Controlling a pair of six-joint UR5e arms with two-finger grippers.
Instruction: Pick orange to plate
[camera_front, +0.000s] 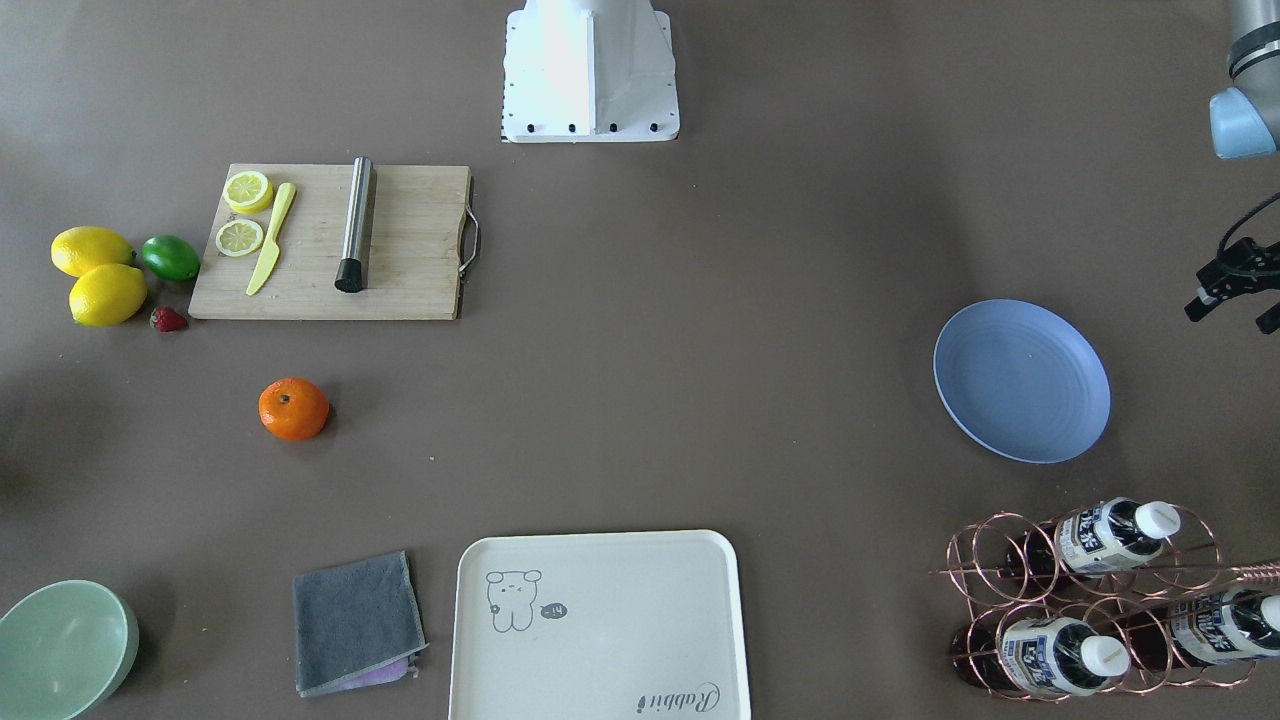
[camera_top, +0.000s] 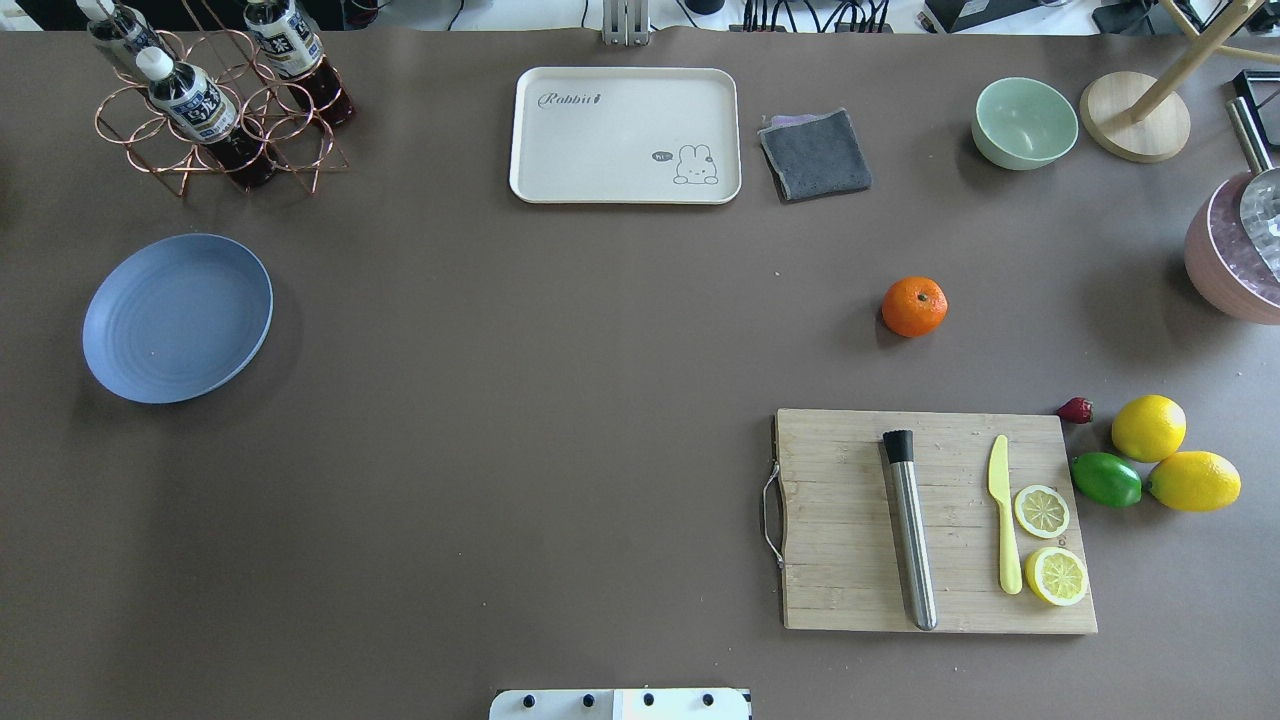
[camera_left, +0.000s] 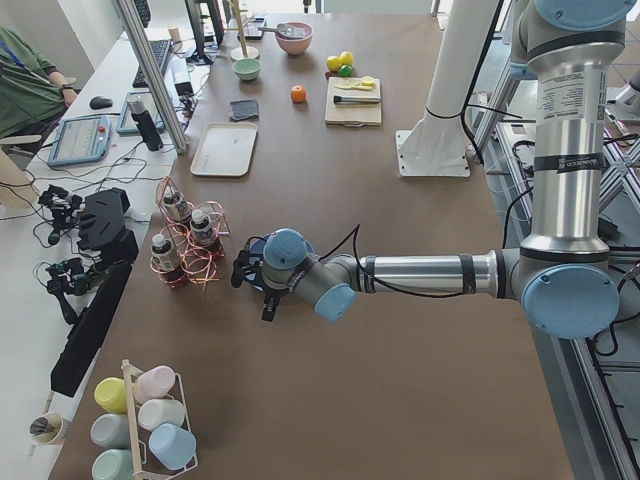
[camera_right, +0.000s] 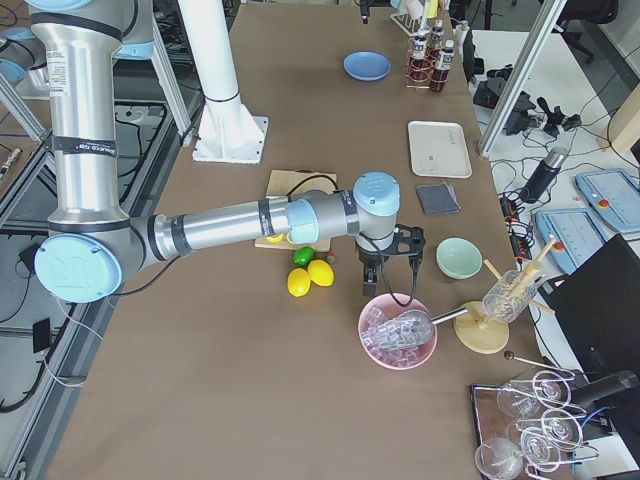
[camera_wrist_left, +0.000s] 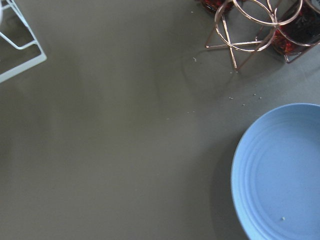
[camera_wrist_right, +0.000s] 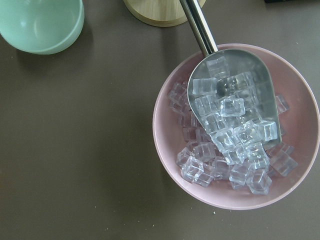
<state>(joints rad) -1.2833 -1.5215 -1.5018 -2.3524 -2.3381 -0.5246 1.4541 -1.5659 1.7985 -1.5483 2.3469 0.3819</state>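
Note:
The orange (camera_front: 293, 409) (camera_top: 914, 306) sits alone on the brown table, between the cutting board and the grey cloth, with nothing touching it. The blue plate (camera_front: 1021, 380) (camera_top: 178, 317) lies bare at the opposite end, beside the bottle rack; its rim fills the lower right of the left wrist view (camera_wrist_left: 280, 175). My left gripper (camera_front: 1235, 312) (camera_left: 250, 290) hovers just beyond the plate's outer side, fingers spread and holding nothing. My right gripper (camera_right: 370, 285) hangs over the pink ice bowl, far from the orange; it is open.
A wooden cutting board (camera_top: 935, 520) carries a steel muddler, a yellow knife and lemon slices. Two lemons (camera_top: 1148, 428), a lime and a strawberry lie beside it. A cream tray (camera_top: 625, 135), grey cloth (camera_top: 815, 153), green bowl (camera_top: 1024, 122), copper bottle rack (camera_top: 215, 100) and ice bowl (camera_wrist_right: 235, 125) line the far edge.

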